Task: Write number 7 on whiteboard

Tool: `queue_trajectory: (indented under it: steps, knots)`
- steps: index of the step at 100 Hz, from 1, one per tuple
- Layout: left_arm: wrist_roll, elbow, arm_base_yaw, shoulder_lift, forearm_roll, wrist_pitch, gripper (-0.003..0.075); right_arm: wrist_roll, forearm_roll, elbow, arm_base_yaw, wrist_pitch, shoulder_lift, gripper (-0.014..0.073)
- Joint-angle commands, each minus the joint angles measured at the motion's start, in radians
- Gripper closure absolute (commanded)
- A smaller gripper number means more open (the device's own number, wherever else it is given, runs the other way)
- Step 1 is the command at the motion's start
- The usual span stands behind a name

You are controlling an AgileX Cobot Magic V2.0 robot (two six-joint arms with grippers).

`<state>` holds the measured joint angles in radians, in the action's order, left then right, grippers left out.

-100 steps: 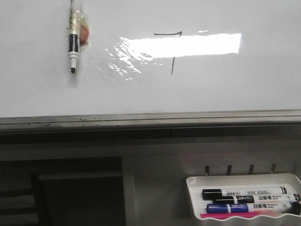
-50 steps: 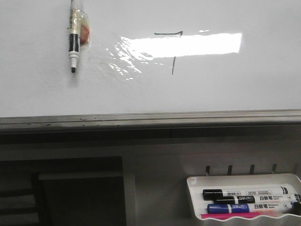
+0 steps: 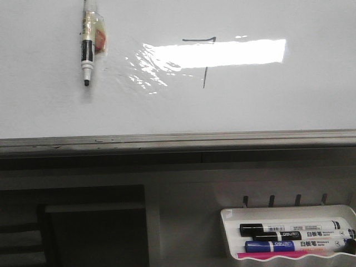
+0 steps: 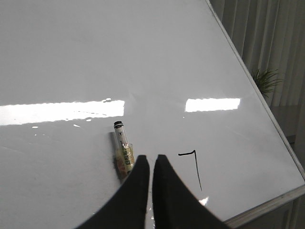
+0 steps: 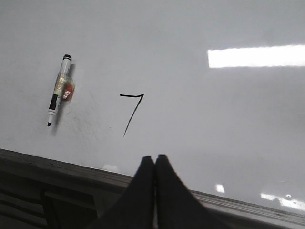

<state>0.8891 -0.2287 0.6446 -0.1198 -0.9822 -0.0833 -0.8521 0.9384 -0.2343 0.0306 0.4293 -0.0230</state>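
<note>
nearest the camera, at five o'clock in the front view, a white marker tray (image 3: 289, 214) held black and blue markers (image 3: 289, 228). beyond it ran the grey lower edge of the whiteboard (image 3: 178, 114). on the board, the number 7 (image 3: 204, 61) sat toward one o'clock, its stem crossing a bright glare. at eleven o'clock an uncapped marker (image 3: 86, 53) lay against the board, tip down. the left gripper (image 4: 150, 161) and the right gripper (image 5: 155, 160) were both clenched, fingers together, grasping nothing, each apart from the figure.
</note>
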Motion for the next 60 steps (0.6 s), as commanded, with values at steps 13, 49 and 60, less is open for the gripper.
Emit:
queue_trajectory:
  steps: [13,49,60]
  knots:
    - [-0.006,-0.025,-0.003,-0.009,-0.003,-0.043,0.0741,-0.006,0.027,-0.025,-0.009,-0.052,-0.010,0.0657]
    - [-0.130,-0.015,-0.028,-0.021,0.245,-0.058,0.0741,-0.006,0.027,-0.025,-0.009,-0.052,-0.010,0.0657]
    - [-0.407,-0.004,-0.133,-0.051,0.562,-0.058,0.0741,-0.006,0.027,-0.025,-0.009,-0.052,-0.010,0.0657]
